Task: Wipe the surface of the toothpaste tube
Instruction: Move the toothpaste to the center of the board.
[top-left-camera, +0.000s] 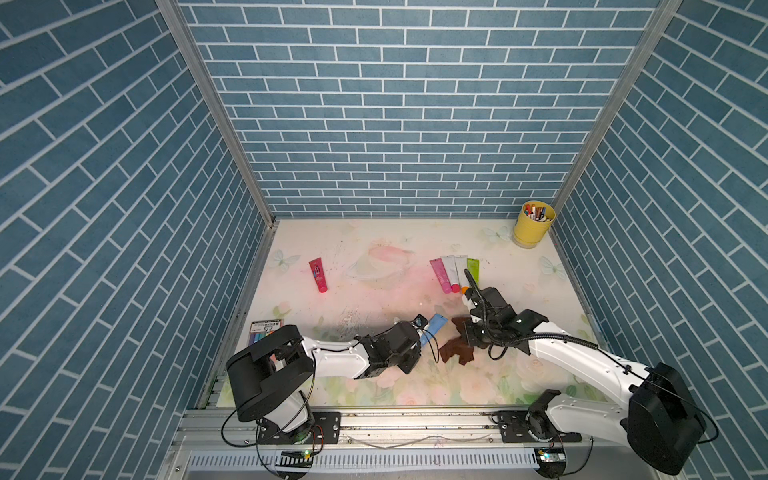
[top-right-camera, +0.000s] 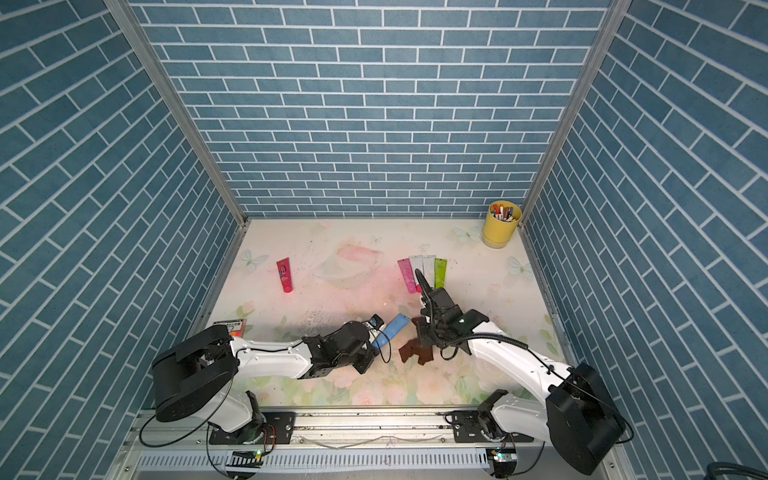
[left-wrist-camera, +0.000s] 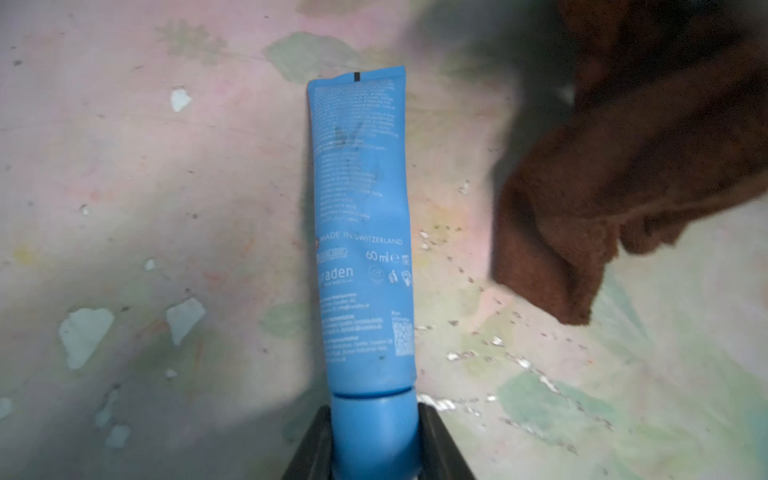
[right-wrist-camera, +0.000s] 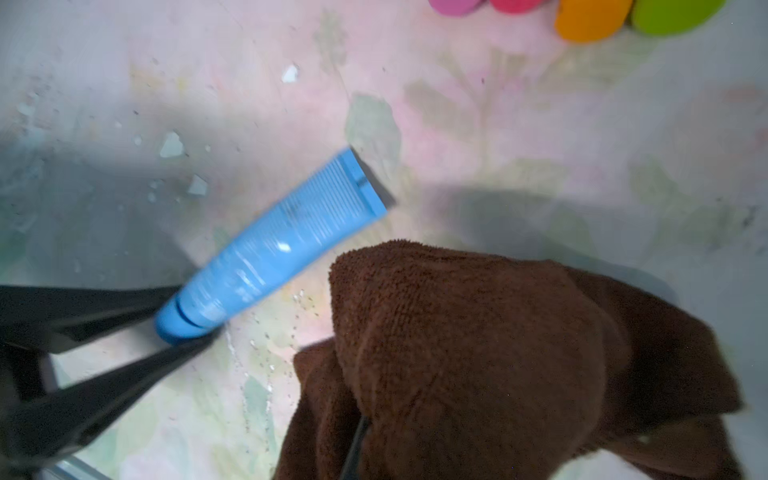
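Brown cloth (right-wrist-camera: 478, 353), seemingly around right gripper (top-left-camera: 468, 334)

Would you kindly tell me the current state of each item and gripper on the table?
blue toothpaste tube, capped, dark smudge on its surface, not yet wiped
left gripper, shut on the tube's cap
brown cloth, bunched, held beside the tube, not touching it
right gripper, shut on the cloth
red tube, lying alone
four tubes, lying side by side
yellow cup, upright, holding pens
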